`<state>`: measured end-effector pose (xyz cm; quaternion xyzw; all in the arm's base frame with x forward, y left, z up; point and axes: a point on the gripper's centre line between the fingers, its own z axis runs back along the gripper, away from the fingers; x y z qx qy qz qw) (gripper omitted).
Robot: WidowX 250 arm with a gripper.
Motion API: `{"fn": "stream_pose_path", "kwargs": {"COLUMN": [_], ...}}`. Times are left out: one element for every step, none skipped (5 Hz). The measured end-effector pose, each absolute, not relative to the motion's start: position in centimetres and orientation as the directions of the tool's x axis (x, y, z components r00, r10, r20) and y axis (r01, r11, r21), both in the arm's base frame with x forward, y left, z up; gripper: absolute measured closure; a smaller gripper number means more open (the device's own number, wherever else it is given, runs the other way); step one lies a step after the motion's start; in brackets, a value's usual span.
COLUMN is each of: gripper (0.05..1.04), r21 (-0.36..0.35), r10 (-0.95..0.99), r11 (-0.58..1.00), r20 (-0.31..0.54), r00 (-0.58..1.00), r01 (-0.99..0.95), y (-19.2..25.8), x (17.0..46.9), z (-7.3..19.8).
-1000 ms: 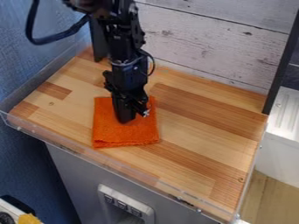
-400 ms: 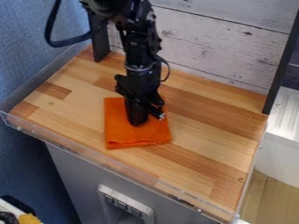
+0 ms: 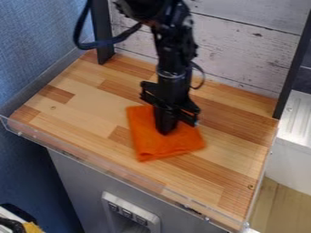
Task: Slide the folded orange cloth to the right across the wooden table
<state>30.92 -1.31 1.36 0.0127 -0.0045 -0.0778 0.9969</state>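
Gripper (image 3: 164,131) on cloth (image 3: 155,148), atop table (image 3: 237,150); contact was made, work prob. unfinished; jaws nearly closed.

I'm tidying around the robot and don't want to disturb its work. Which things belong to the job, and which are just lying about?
In the job:
- orange cloth
- black gripper, down at the cloth
- wooden worktop, under the cloth

Apparently just lying about:
- yellow item, bottom-left corner
- dark item beside it
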Motion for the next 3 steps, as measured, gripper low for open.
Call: {"fn": "stream_pose_path", "kwargs": {"gripper": [1.025, 1.025, 1.025], "r21": [0.029, 0.024, 0.009], "r10": [-0.109, -0.077, -0.046], "r11": [0.994, 0.997, 0.999], "r20": [0.013, 0.010, 0.007], "r00": [0.994, 0.997, 0.999], "r01": [0.109, 0.077, 0.046], "y": [-3.0, -4.3, -5.6], "x": [31.3, 31.6, 31.8], "z": [1.8, 1.8, 1.6]}}
